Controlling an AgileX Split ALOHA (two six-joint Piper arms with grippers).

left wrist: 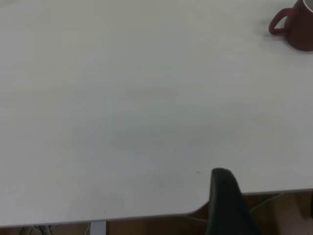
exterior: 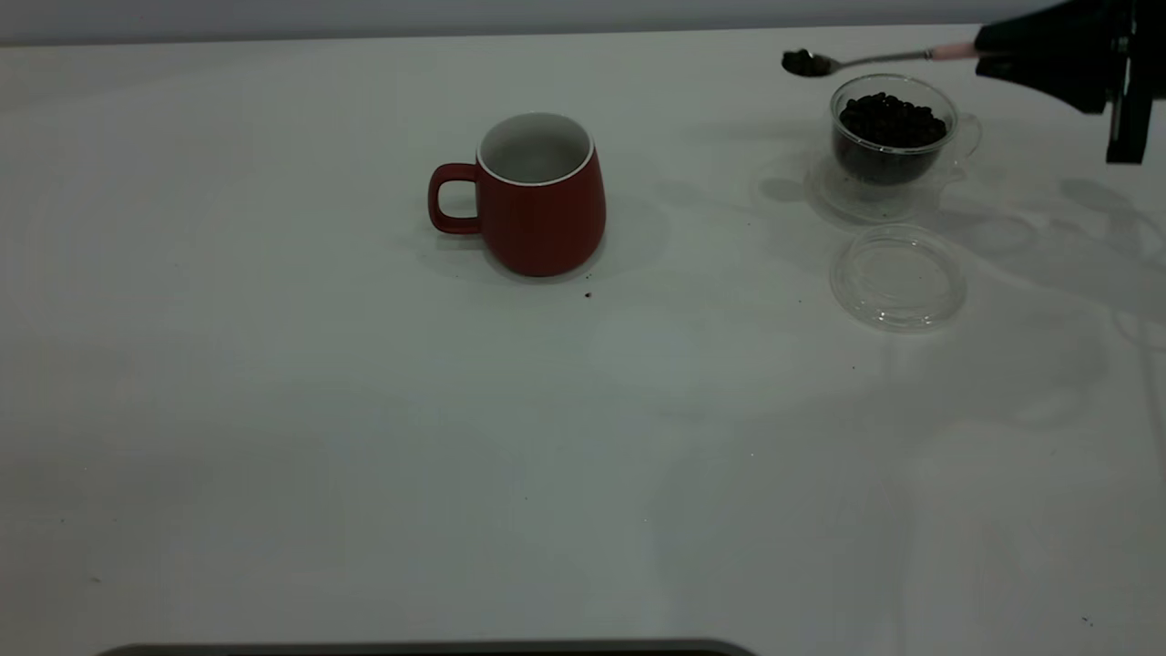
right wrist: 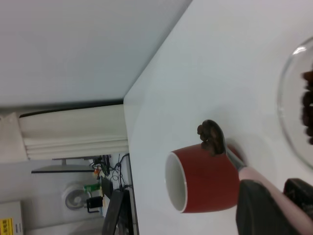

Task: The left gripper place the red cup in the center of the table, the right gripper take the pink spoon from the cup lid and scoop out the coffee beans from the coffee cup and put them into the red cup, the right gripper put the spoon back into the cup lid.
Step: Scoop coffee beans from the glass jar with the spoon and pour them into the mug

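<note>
The red cup [exterior: 537, 196] stands upright near the middle of the table [exterior: 273, 410], handle to the left, white inside showing no beans. The right gripper [exterior: 988, 50] is shut on the pink spoon [exterior: 874, 59] and holds it level in the air, just left of and above the coffee cup [exterior: 891, 137]. The spoon bowl carries coffee beans [exterior: 806, 62]. The coffee cup is full of beans. The cup lid [exterior: 897, 275] lies bare in front of it. In the right wrist view the loaded spoon [right wrist: 211, 136] points toward the red cup [right wrist: 200, 183]. The left gripper [left wrist: 268, 205] is open and empty at the table's edge, far from the red cup [left wrist: 296, 27].
A clear saucer [exterior: 838, 196] sits under the coffee cup. A stray dark speck [exterior: 588, 295] lies just in front of the red cup. A dark strip [exterior: 428, 649] runs along the near table edge.
</note>
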